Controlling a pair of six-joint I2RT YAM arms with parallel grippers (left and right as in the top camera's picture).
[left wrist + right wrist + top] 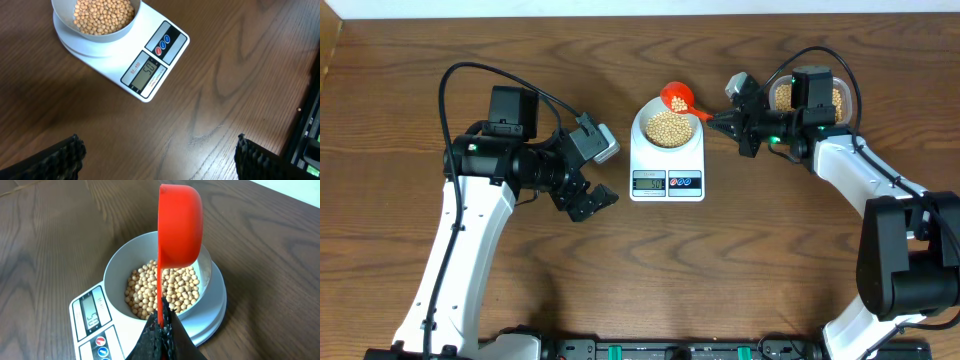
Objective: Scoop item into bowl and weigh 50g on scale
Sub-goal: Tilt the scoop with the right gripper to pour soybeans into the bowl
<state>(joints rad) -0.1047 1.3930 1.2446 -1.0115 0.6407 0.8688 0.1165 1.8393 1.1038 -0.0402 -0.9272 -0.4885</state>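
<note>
Clenching the handle of the red scoop, your right gripper sits just right of the bowl, scoop tipped over its rim; your left gripper hangs released.

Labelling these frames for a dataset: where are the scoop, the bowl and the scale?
scoop (180, 225): right wrist view, back of its red cup.
bowl (122, 260): right wrist view, bare inner wall.
scale (149, 73): left wrist view, its display.
</note>
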